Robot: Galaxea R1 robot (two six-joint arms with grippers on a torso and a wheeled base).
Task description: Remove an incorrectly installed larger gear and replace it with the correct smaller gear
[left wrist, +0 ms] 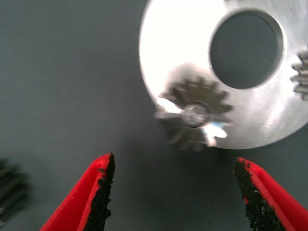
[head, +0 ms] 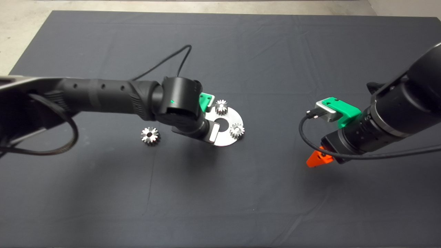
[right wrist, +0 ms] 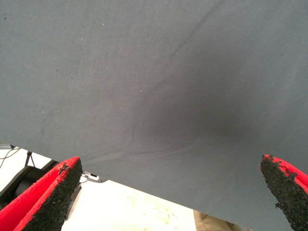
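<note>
Left hand (left wrist: 174, 161) hovers low over the edge of the round metal plate (left wrist: 168, 48), red fingers (left wrist: 103, 185) spread wide, holding nothing. Just ahead of the fingertips, roughly centred on the gap between them and touching neither pad, sits the smaller gear (left wrist: 192, 115). It rests on the plate near the rim, with a shiny pin end showing in its bore. Just past it is the plate's big round hole (left wrist: 246, 49). Further out to one side of the hand, a second small gear (left wrist: 301, 72) sits on the plate and is cut off at the picture edge. In the head view the left arm covers the smaller gear; two small gears show on the plate, one beside the green hand body (head: 221, 107) and one on the far rim from the arm (head: 237, 130). Behind the hand and off the plate, the larger gear (head: 150, 135) lies flat on the dark mat (head: 241, 206) on the table, near the arm's wrist and well apart from the plate; a dark toothed edge of it shows beside one finger in the left wrist view. Right hand (right wrist: 171, 162) hangs well apart from all the gears, over bare mat, fingers wide and holding nothing. Beyond the mat's edge there is pale floor (right wrist: 144, 211).
</note>
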